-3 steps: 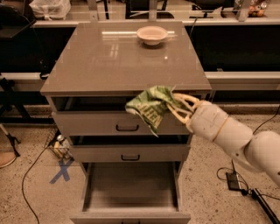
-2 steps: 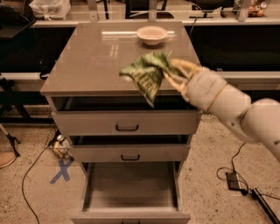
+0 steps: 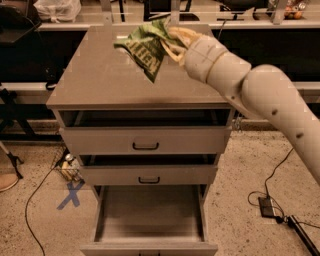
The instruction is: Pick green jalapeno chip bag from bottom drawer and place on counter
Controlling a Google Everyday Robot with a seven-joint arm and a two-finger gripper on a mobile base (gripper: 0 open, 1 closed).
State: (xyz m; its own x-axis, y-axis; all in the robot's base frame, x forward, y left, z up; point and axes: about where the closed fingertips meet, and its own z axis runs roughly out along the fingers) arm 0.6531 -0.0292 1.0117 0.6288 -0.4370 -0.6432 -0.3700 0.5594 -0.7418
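The green jalapeno chip bag (image 3: 146, 46) is crinkled, with white and dark print. It hangs in the air above the front half of the counter (image 3: 100, 82). My gripper (image 3: 172, 41) is shut on the bag's right end, with the arm reaching in from the right. The bottom drawer (image 3: 150, 215) is pulled out at the foot of the cabinet, and its flat floor shows nothing on it.
Two upper drawers (image 3: 145, 141) with black handles stand slightly ajar. A bench (image 3: 65, 26) runs behind the cabinet with a white bag (image 3: 57, 8) on it. Cables (image 3: 35, 200), a blue X mark (image 3: 70, 195) and a power brick (image 3: 266, 206) lie on the floor.
My gripper has lifted the bag from in front of the top drawer, up and back, to above the counter. The pale bowl at the counter's back is now hidden behind the bag and arm.
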